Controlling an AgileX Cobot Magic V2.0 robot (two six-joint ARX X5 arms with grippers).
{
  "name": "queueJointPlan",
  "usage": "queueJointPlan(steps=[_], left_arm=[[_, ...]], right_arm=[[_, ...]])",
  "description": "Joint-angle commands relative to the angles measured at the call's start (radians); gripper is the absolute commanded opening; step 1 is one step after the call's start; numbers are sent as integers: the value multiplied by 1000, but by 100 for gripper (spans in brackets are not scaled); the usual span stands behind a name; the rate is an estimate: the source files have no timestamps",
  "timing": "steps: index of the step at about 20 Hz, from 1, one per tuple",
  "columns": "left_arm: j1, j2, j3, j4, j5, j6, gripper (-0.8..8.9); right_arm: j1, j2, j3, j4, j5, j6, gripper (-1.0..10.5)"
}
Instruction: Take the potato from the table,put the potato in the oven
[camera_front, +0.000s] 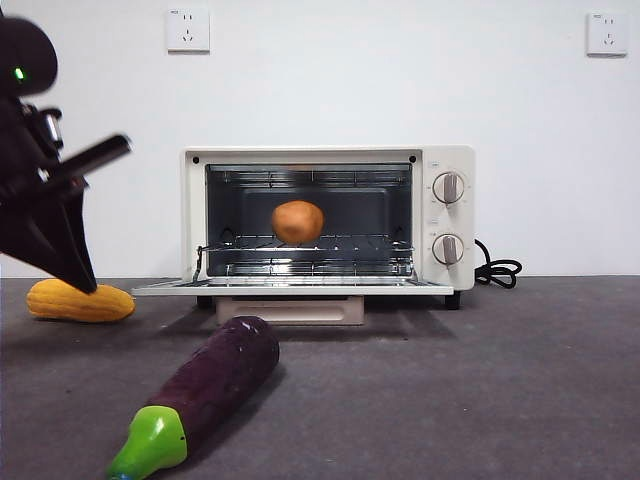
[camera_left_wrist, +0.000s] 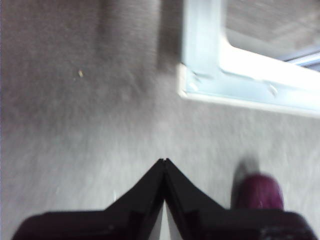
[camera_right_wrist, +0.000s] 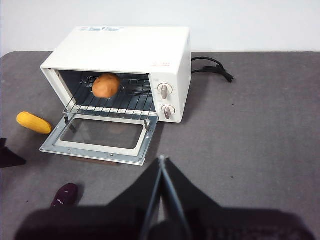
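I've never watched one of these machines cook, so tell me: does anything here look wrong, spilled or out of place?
Nothing looks spilled or broken. The potato sits on the rack inside the oven, whose door hangs open, flat. An eggplant and a corn cob lie loose on the table in front, and the left hand hangs shut and empty near the door.

The smooth orange-brown oval potato (camera_front: 297, 221) sits on the wire rack inside the cream-white toaster oven (camera_front: 447, 160), far centre on the dark grey matte table (camera_front: 500, 390). The yellow corn cob (camera_front: 80, 301) lies left of the oven; the purple eggplant with green stem (camera_front: 205, 391) lies near, before the lowered door.
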Motion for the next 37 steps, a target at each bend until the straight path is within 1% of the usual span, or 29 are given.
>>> queueJointPlan(steps=[1, 8, 14, 24, 30, 37], left_arm=[[5, 39, -8, 53, 9, -86, -6], [6, 134, -8, 154, 8, -202, -6], [7, 150, -8, 249, 18, -267, -6], [6, 178, -8, 301, 31, -304, -6], [6, 178, -8, 347, 75, -319, -6], [6, 177, -4, 357, 108, -345, -6]], right_arm=[[1, -3, -6, -21, 2, 11, -3], [1, -3, -6, -21, 2, 11, -3], [1, -2, -6, -21, 2, 11, -3], [1, -2, -6, -21, 2, 24, -3], [1, -2, -6, -21, 1, 31, -3], [1, -2, -6, -21, 2, 37, -3]])
